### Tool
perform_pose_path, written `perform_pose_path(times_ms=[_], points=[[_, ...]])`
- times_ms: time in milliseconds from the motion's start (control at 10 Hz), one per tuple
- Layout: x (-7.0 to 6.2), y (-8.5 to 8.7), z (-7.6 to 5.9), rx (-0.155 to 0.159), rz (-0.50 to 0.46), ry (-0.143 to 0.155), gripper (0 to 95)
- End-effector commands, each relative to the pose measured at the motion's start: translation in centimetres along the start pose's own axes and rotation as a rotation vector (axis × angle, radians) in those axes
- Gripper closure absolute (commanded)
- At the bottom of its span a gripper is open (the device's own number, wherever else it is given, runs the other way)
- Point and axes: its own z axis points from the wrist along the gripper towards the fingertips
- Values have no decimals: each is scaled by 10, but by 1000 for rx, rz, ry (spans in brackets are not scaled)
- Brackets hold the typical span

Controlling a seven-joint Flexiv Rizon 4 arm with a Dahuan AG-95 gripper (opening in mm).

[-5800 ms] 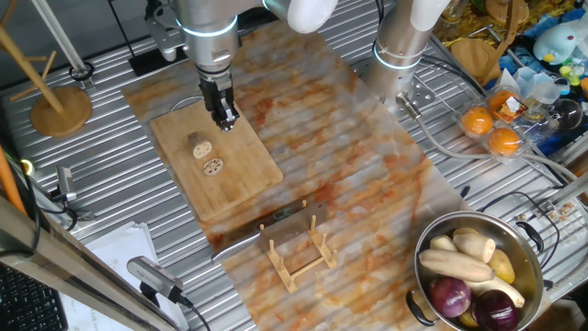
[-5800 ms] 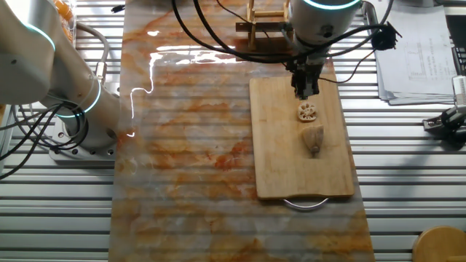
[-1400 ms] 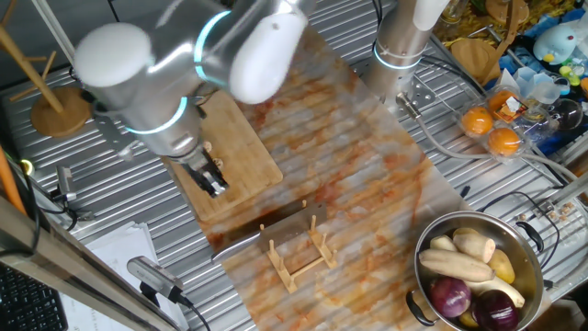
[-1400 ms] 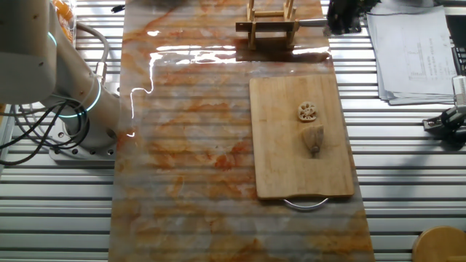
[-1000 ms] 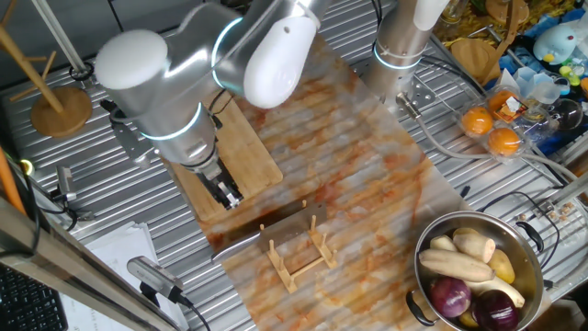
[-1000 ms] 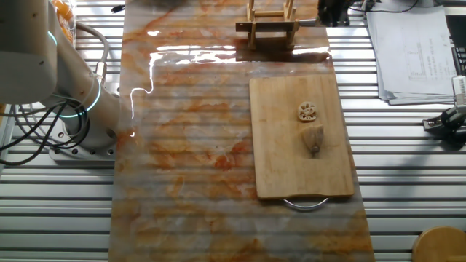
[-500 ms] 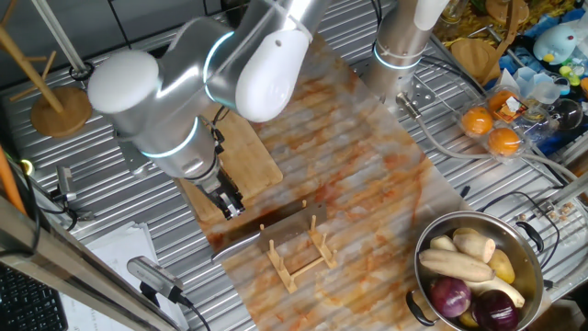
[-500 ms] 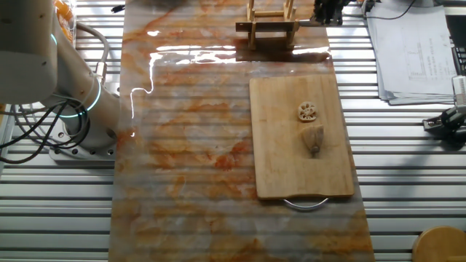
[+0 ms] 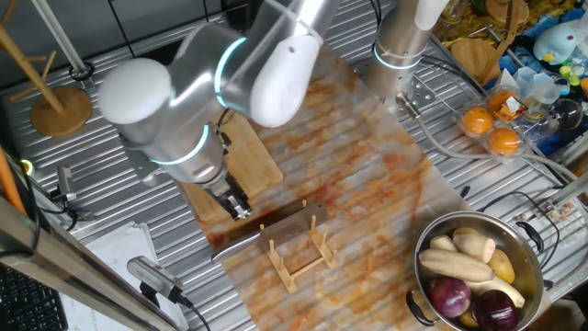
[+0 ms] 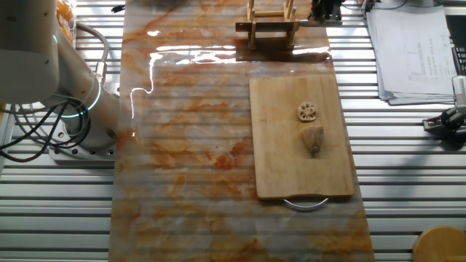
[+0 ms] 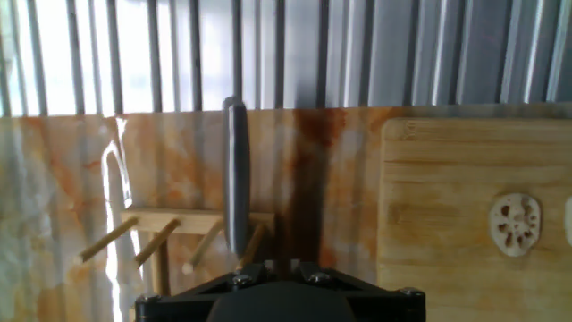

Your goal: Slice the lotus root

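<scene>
The lotus root chunk [image 10: 313,138] lies on the bamboo cutting board [image 10: 280,160], with one holed slice [image 10: 308,110] just beyond it. That slice [image 11: 516,222] also shows at the right of the hand view. In one fixed view the arm hides both. My gripper [image 9: 238,208] hovers past the board's end, just above the knife's grey handle [image 11: 235,170], which lies across a small wooden rack [image 9: 299,250]. From the other side the gripper [image 10: 326,10] sits at the top edge. Its fingers are too dark and small to read.
A steel pot [image 9: 478,276] with pale roots and purple onions stands at the near right. Oranges [image 9: 491,129] and clutter sit at the far right. A wooden stand [image 9: 60,106] is at the far left, papers [image 10: 415,51] lie beside the rack.
The arm left the cutting board and swung to the knife rack. Over the last second the gripper crept closer to the knife handle. Chunk and slice have not moved.
</scene>
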Motion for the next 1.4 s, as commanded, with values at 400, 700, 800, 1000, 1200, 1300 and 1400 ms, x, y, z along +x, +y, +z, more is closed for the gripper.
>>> perform_pose_path(times_ms=[400, 700, 800, 1000, 1200, 1300, 1400], points=[[17, 22, 34, -64, 47, -7, 760], [18, 28, 47, -59, 65, -6, 760], [20, 27, 52, -59, 67, -7, 760], [25, 27, 57, -62, 66, -4, 760], [31, 28, 62, -61, 69, -4, 760], [32, 30, 65, -62, 73, -4, 760], [31, 30, 69, -64, 80, -4, 760]])
